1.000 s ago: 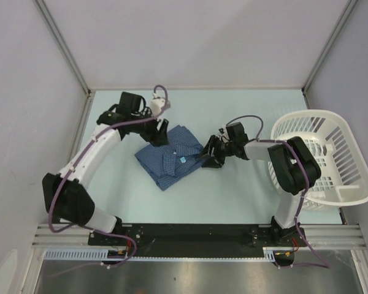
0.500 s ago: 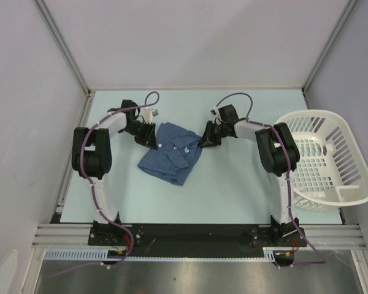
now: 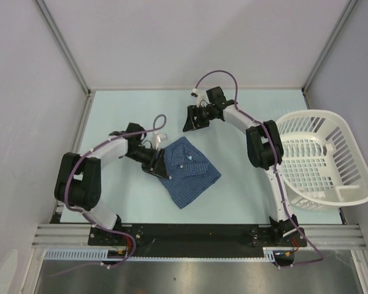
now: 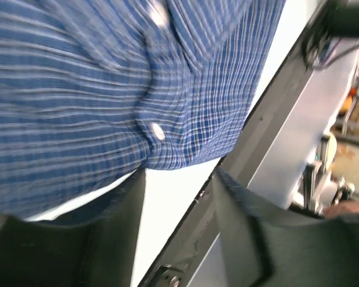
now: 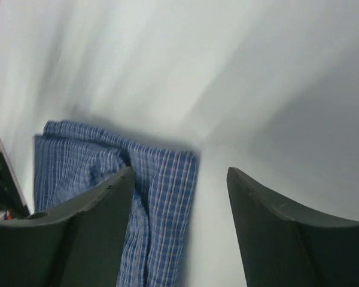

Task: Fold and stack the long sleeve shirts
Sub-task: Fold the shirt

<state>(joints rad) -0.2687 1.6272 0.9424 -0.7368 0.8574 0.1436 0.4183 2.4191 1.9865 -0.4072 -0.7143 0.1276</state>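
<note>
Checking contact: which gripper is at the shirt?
The left gripper, right at the shirt's left edge; the right gripper hangs apart from it, over the table.

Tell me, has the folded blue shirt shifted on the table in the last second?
Yes. The shirt has slid toward the near edge of the table, ending a little closer to the white basket, and it has turned somewhat.

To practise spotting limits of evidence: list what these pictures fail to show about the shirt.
Top view: layers of the shirt, hidden by its own folds.
Left wrist view: shirt blurred, cut off by frame edges.
Right wrist view: shirt blurred, cut off by the bottom edge.
</note>
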